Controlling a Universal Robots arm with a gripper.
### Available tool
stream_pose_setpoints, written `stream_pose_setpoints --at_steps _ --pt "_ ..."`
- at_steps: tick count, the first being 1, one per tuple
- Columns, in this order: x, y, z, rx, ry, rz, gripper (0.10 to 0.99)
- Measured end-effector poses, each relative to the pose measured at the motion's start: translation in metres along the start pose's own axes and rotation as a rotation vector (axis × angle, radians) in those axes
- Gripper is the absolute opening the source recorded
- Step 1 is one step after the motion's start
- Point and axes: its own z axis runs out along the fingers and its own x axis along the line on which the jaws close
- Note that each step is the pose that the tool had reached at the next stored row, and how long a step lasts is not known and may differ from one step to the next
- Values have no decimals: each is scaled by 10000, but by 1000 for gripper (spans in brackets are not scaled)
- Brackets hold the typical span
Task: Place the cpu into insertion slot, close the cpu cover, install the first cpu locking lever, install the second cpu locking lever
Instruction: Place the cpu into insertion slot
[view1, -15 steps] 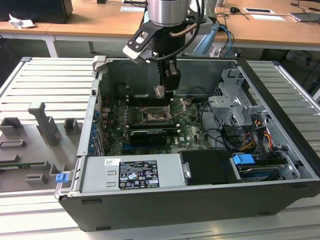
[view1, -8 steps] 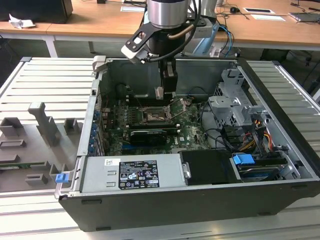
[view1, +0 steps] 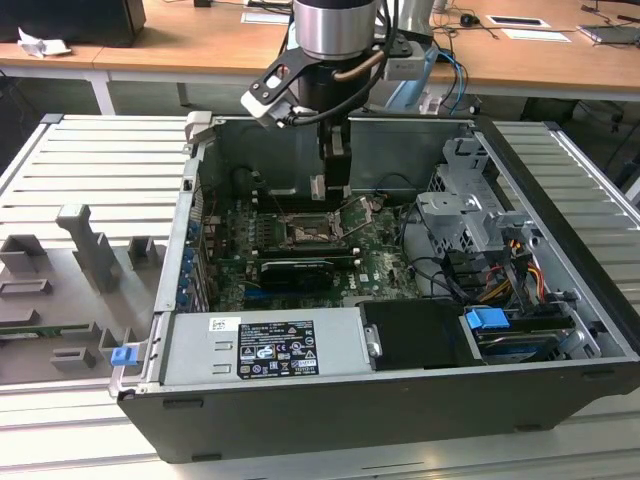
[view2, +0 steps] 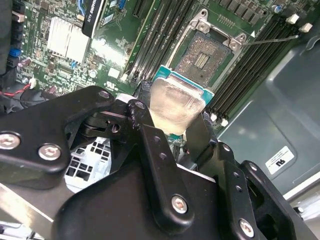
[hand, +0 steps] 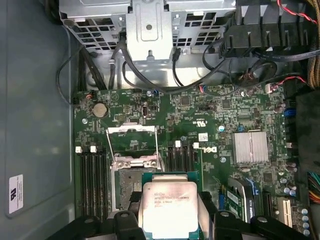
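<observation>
My gripper (view1: 333, 190) hangs inside the open computer case, shut on the cpu (view2: 176, 102), a pale silver square chip on a green carrier edge. Its black fingers (view2: 145, 132) press two opposite sides of the chip. In the first wrist view the cpu (hand: 170, 207) hovers partly over the insertion slot (hand: 126, 186), covering one side of it. In the second wrist view the insertion slot (view2: 205, 54) lies bare, with its dark pin field showing. The cpu cover (hand: 131, 141) stands swung open beyond the socket. A thin locking lever (hand: 156, 145) sticks up beside it.
Black memory slots (hand: 92, 180) flank the socket. A finned heatsink (hand: 250, 147) sits on the green board. A drive cage (view1: 470, 215) with cables stands at the exterior view's right, and the power supply (view1: 265, 345) lies along the front. Grey fixtures (view1: 90, 250) rest outside the case.
</observation>
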Motion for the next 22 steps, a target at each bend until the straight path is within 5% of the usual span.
stream_pose_setpoints --at_steps 14,22 --pt "4 -3 30 -12 -54 616 525" --pt "3 -11 83 -31 -140 1601 525"
